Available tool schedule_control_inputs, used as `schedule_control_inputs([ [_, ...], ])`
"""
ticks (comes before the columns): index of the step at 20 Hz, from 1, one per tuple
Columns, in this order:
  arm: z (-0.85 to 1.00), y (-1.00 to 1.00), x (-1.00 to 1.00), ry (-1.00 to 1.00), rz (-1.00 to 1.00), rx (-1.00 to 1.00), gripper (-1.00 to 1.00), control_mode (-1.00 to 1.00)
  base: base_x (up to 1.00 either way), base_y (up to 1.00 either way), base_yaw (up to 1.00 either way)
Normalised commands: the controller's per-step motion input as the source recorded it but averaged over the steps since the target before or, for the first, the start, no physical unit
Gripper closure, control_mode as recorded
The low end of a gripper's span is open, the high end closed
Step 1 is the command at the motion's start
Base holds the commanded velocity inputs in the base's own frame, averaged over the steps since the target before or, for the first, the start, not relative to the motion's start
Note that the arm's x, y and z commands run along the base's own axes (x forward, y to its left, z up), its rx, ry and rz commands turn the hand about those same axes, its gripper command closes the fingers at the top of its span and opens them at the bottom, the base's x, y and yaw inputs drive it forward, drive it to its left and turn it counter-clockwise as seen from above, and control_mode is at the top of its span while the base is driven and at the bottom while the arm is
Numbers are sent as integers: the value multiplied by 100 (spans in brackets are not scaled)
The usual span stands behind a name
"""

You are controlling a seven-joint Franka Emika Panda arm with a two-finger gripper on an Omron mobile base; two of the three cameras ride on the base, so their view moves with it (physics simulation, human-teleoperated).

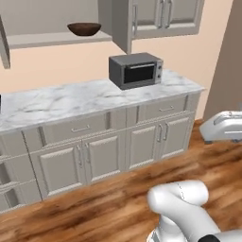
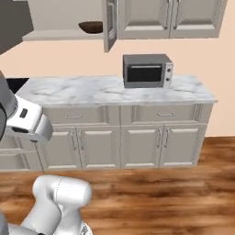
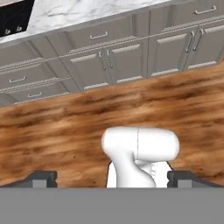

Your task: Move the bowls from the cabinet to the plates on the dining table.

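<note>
Reaching up for the brown bowl (image 1: 84, 29) is the hard part, I think. It sits on the shelf of the open cabinet (image 1: 56, 38) at the upper left of the left base view, and at the top left of the right base view too. The cabinet door (image 2: 109, 25) sticks out beside it, so the arm could bump the door on the way in. The bowl is high above the marble counter (image 1: 71, 101), so a bad grab could tip it off the shelf and drop it onto the counter or the wood floor (image 3: 52, 127). The microwave (image 1: 136, 70) stands on the counter to the right of the shelf, well apart from the bowl, but a wide swing might hit it.

The gripper (image 3: 112, 179) is spread wide open. Its two dark fingertips (image 3: 41, 178) show at the bottom of the hand view, far apart from each other. It holds nothing and touches nothing. It points down at the floor and the low cupboards (image 3: 127, 65), far from the bowl.
</note>
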Motion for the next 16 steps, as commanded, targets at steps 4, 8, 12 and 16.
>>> schedule_control_inputs([
  [4, 0, 0, 0, 0, 0, 0, -100, 100, 100, -19, 11],
  [8, 0, 0, 0, 0, 0, 0, -100, 100, 100, 1, 6],
  [12, 0, 0, 0, 0, 0, 0, -100, 100, 69, 45, 0],
  [16, 0, 0, 0, 0, 0, 0, -100, 100, 58, 66, 0],
])
